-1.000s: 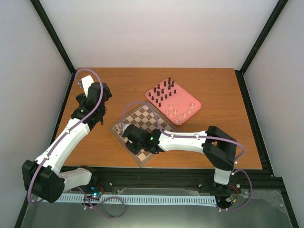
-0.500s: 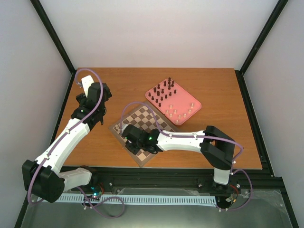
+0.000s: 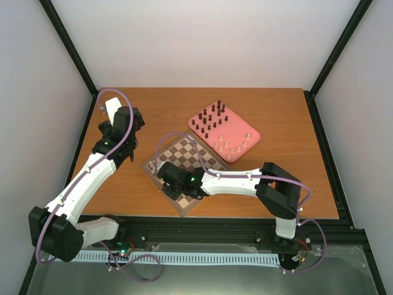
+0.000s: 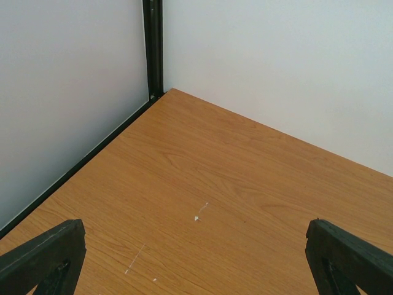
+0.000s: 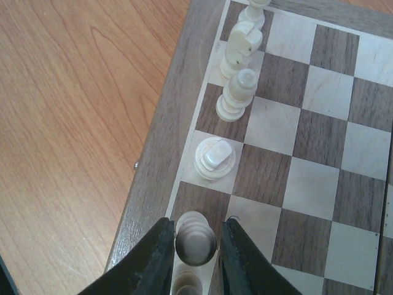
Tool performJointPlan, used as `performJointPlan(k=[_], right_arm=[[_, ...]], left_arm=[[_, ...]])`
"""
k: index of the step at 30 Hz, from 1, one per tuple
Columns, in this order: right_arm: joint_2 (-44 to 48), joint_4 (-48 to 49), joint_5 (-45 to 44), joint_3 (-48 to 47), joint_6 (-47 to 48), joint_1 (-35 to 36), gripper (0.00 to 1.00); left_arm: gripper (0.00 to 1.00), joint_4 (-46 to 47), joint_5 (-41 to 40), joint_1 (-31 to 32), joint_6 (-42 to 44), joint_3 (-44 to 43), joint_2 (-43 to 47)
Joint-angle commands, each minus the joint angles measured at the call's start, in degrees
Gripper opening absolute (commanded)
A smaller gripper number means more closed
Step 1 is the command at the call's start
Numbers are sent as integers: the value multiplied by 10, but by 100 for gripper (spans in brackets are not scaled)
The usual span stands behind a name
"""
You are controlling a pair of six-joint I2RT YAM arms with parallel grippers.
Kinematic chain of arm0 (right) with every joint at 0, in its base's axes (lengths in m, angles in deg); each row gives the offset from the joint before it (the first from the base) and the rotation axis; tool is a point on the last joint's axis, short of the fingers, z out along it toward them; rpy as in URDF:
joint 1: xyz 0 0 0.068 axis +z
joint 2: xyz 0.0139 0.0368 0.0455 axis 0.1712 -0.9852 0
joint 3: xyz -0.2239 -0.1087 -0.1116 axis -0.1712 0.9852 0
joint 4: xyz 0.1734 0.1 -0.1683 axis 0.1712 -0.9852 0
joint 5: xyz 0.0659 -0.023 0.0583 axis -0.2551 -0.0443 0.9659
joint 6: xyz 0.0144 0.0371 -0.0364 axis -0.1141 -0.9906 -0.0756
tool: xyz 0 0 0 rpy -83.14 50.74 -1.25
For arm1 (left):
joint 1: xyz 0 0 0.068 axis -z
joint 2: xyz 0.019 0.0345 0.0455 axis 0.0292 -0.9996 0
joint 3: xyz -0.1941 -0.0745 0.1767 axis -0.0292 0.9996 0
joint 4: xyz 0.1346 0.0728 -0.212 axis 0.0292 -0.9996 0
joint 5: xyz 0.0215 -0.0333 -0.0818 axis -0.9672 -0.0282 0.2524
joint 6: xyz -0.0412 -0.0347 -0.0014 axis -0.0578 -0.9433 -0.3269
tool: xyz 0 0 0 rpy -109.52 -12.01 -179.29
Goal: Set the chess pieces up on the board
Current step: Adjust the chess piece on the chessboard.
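The board (image 3: 193, 152) lies turned diagonally at the table's middle. My right gripper (image 3: 166, 176) is low over its near-left edge. In the right wrist view the gripper (image 5: 195, 258) is closing on a cream chess piece (image 5: 195, 244), which is upright over a dark square of the edge row. Four more cream pieces (image 5: 215, 158) stand in that row ahead of it, and another one (image 5: 187, 286) shows just below it. My left gripper (image 3: 120, 120) is open and empty over bare table at the back left (image 4: 196, 264).
A pink tray (image 3: 253, 136) at the back right of the board holds several dark pieces (image 3: 209, 120) and several cream pieces (image 3: 236, 142). White walls and a black corner post (image 4: 153, 49) close the table's back-left corner.
My right gripper has closed further at the board's near-left edge around the cream piece. The left arm has not moved.
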Motion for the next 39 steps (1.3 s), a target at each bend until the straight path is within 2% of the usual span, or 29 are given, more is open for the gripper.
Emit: performJointPlan(k=[1,10,26,27,30,39], right_arm=[[-11,-7,-13,-16,-3,5,20],[-24,-11,-16,-28,-2,5,14],[-30,-19,-30,-35,-4,5,14],[-30,-19,-30,-34,-5,5,15],[-29,-17,-30,-34,-5,5,25],[-22,-13,-22,-28,-3,6,30]], left_arm=[[100,12,-4,-3,-3,-9,-2],[100,13,-3,-3,-2,-10,-5],[100,13,-4,-3,-1,-9,-4],[100,13,-3,-2,-2,-9,-4],[100,13,-3,-3,-1,-9,-3],[100,13,-5,-3,-1,-9,-5]])
